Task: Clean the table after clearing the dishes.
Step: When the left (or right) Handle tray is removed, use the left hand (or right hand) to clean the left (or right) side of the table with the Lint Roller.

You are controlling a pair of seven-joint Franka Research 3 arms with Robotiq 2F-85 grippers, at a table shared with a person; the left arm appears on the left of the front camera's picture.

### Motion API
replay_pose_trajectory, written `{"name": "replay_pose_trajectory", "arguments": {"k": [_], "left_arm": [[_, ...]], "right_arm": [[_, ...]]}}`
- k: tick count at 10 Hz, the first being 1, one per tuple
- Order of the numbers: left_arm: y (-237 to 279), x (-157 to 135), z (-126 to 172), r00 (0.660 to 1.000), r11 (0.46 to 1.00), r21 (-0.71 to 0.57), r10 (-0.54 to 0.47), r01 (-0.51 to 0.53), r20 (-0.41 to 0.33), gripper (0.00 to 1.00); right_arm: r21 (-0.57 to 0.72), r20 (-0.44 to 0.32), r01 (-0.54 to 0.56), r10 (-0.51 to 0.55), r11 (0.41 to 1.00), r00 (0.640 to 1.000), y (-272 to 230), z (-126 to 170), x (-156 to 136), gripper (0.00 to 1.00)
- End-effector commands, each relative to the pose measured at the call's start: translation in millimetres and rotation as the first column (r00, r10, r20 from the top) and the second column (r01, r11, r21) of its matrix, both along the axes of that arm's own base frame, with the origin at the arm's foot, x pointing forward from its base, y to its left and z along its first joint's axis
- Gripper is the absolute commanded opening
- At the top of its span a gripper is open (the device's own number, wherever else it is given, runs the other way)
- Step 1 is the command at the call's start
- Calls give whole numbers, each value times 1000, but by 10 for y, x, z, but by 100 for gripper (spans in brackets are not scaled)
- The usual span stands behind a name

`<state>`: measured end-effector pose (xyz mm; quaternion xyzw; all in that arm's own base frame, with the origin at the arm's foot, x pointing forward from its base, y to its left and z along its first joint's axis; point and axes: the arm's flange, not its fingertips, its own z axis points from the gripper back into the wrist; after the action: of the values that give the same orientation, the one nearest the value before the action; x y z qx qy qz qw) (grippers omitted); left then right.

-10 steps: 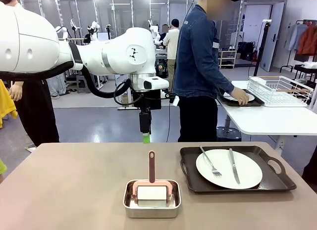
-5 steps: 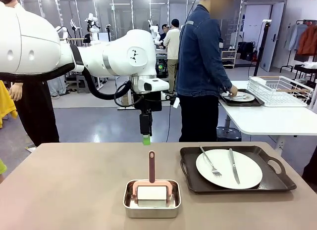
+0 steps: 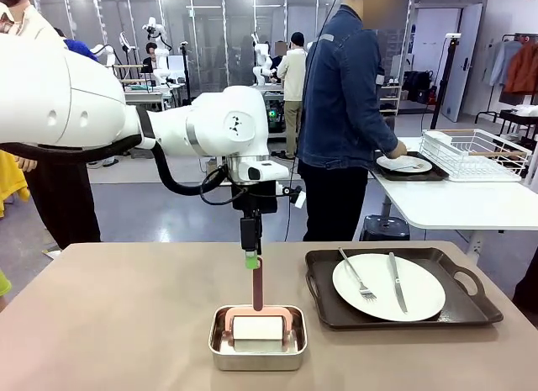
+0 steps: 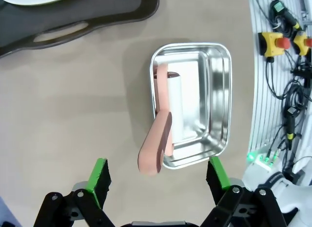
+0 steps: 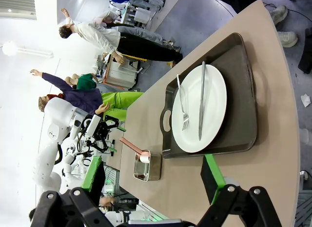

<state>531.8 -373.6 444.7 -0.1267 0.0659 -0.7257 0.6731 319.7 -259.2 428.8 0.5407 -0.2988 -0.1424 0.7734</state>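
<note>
Widely open left pincer point(image 4: 157, 164) over handle point(image 4: 156, 144)

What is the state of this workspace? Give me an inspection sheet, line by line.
Surface: wide taupe table, no spills seen.
Job's things: a dark brown handled tray on it carries a round white plate, silver fork and silver knife; a second tray with a plate sits on the white side table.
Also for the job: shiny steel rectangular pan holding a white roller with pink handle.
Grippers: left gripper open, fingers either side of the handle's tip; right gripper open, empty.
Cables: black bundle beside the table.
Surroundings: person in denim jacket at the side table; white wire rack.
</note>
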Motion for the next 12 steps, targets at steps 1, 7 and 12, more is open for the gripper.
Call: {"name": "replay_pose_trajectory", "arguments": {"k": [1, 7, 12], "left_arm": [[26, -48, -154, 998, 999, -34, 22, -24, -59, 100], [-48, -51, -483, 990, 999, 2, 42, -42, -132, 100], [-134, -50, -461, 992, 999, 30, 33, -29, -124, 0]], "right_arm": [[1, 16, -4, 4, 1000, 1000, 6, 16, -7, 100], [1, 16, -4, 4, 1000, 1000, 6, 16, -7, 100], [1, 16, -4, 4, 1000, 1000, 6, 16, -7, 100]]}}
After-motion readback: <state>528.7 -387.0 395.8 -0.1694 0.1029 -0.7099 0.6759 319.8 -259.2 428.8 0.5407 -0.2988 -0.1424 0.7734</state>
